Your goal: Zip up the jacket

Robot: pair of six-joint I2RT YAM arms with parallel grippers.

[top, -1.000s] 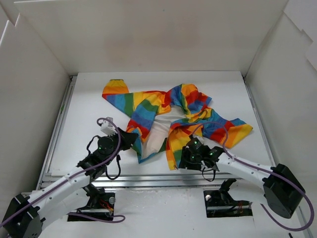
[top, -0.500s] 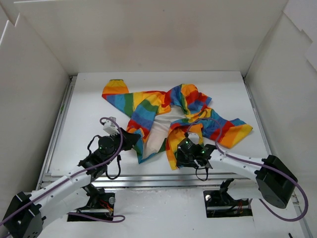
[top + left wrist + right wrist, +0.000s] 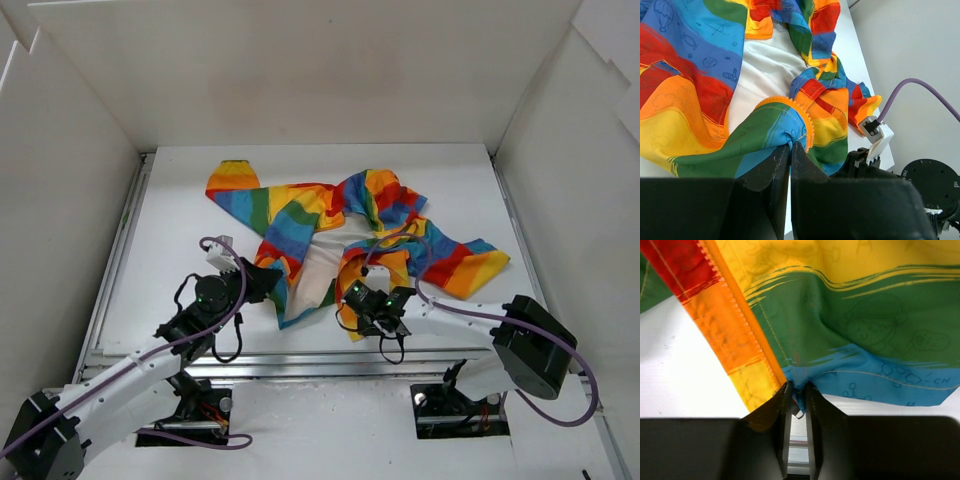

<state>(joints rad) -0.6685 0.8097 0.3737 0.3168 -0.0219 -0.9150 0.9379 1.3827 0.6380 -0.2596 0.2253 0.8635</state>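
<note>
The rainbow-striped jacket (image 3: 330, 215) lies open on the white table, its white lining (image 3: 318, 262) showing between the two front panels. My left gripper (image 3: 272, 290) is shut on the bottom corner of the left front panel. In the left wrist view the fingers (image 3: 790, 144) pinch green-blue fabric beside the orange zipper teeth (image 3: 807, 125). My right gripper (image 3: 350, 298) is shut on the bottom of the right front panel. In the right wrist view it (image 3: 797, 386) grips the blue hem of the jacket (image 3: 850, 320), just beside the orange zipper strip (image 3: 740, 315).
White walls (image 3: 60, 200) close the table in on three sides. A metal rail (image 3: 300, 360) runs along the near edge. Purple cables (image 3: 440, 300) loop over both arms. The right arm's wrist camera (image 3: 875, 132) shows close by in the left wrist view.
The right gripper has slid left along the jacket's bottom hem and closed on the corner by the zipper. The left arm has kept its grip and place.
</note>
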